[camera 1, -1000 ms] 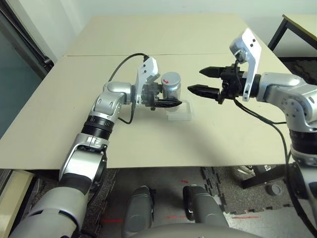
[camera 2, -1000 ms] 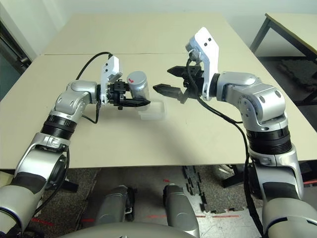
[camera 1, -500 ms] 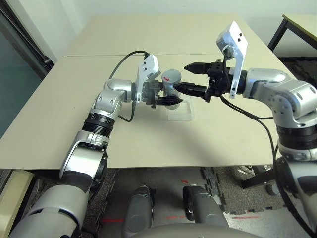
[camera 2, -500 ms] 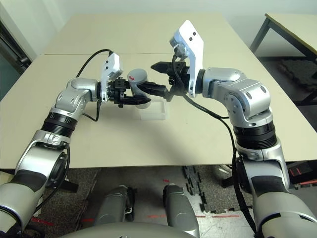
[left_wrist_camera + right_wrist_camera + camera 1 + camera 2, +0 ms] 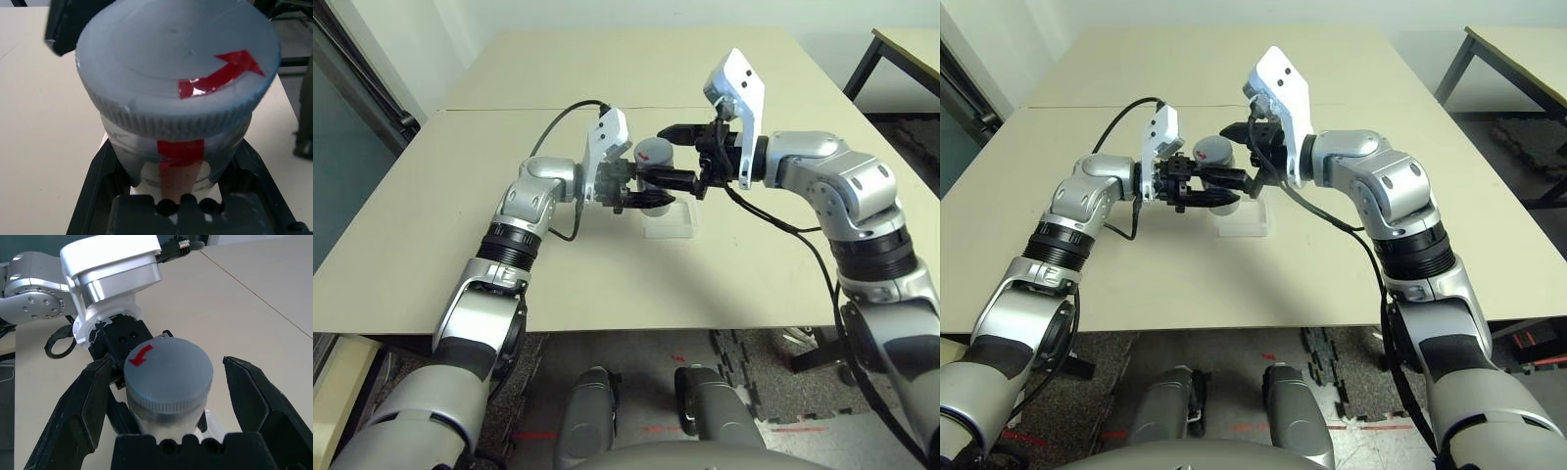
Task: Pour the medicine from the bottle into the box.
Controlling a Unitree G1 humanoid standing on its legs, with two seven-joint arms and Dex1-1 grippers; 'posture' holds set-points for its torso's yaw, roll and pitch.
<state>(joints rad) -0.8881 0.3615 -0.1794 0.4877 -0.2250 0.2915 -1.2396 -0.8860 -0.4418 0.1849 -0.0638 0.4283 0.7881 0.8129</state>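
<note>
The silver-grey bottle (image 5: 651, 168) stands upright just above the table, its grey cap (image 5: 168, 369) marked with a red arrow. My left gripper (image 5: 644, 199) is shut on the bottle's lower body (image 5: 180, 147), coming from the left. My right gripper (image 5: 670, 155) is open and reaches in from the right. Its fingers (image 5: 90, 401) stand on either side of the cap with a gap on each side. The clear plastic box (image 5: 671, 221) lies on the table right beside and slightly in front of the bottle.
The beige table (image 5: 607, 78) has a seam running across it behind the arms. A black cable (image 5: 563, 122) loops from my left wrist. A second table (image 5: 911, 49) with a black leg stands at the far right.
My right gripper has swung left from well clear of the bottle until its open fingers flank the cap. The left gripper and bottle have stayed put.
</note>
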